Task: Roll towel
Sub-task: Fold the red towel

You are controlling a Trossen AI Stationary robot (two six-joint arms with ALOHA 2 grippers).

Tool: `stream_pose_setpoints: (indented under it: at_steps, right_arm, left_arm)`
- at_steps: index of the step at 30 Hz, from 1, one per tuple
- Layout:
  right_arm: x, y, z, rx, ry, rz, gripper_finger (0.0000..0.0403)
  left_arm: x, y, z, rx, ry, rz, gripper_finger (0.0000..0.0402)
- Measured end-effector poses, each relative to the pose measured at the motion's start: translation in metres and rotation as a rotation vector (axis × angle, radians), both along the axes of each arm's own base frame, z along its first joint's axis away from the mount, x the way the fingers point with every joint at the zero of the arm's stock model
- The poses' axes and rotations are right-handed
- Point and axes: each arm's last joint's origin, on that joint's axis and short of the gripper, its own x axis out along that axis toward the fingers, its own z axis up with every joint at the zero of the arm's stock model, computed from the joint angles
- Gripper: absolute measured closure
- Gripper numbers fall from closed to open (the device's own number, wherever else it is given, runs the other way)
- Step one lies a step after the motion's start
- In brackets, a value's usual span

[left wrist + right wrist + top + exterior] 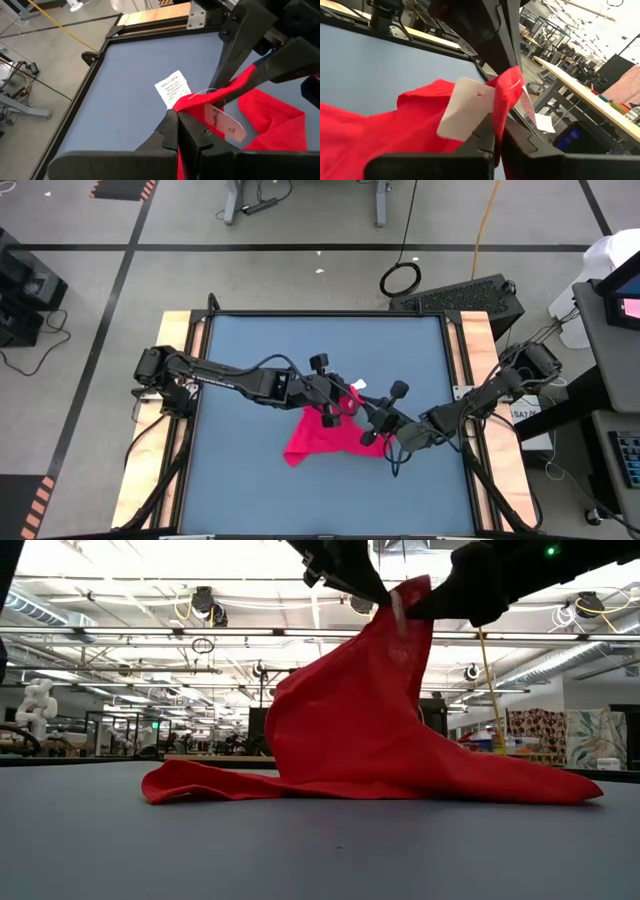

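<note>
The red-pink towel (325, 438) is drawn up into a peak near the table's middle. Its lower part (360, 780) lies spread on the table. White tags (173, 89) hang at the raised edge and also show in the right wrist view (464, 109). My left gripper (331, 408) and my right gripper (371, 430) are both shut on the peak, close together. In the low view the left gripper (352, 578) and the right gripper (462, 590) stand at the top of the peak (405, 602). My left gripper pinches the towel's raised edge (197, 106) between its two fingers, right beside the white tags. That edge is lifted well above the table, and the cloth hangs below it down to the table. My right gripper pinches the same raised peak of the towel (508, 92) between its two fingers, beside a white tag. The cloth stands up past the fingers and falls away below them. Its lower part rests on the table.
The blue-grey table top (250, 360) has wooden strips along its left and right sides (478, 345). There is bare room on the table's far half and at the left. A black box (470, 295) stands beyond the far right corner.
</note>
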Motion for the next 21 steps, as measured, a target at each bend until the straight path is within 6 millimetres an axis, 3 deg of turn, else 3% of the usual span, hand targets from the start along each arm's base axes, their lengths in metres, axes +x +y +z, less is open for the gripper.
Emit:
stream_pose_setpoints:
  at_steps: [8,17,21]
  right_arm:
    - [-0.016,0.007,0.016,-0.046,-0.016,-0.037,0.04]
    - [-0.036,0.001,0.033,-0.059,0.002,-0.042,0.0402]
    - [-0.043,-0.004,0.039,-0.058,0.005,-0.043,0.0402]
  left_arm:
    - [-0.013,-0.009,-0.012,-0.084,0.131,0.064,0.0341]
    - [-0.038,-0.05,-0.021,-0.089,0.259,0.087,0.029]
    - [-0.052,-0.067,-0.039,-0.021,0.288,0.131,0.028]
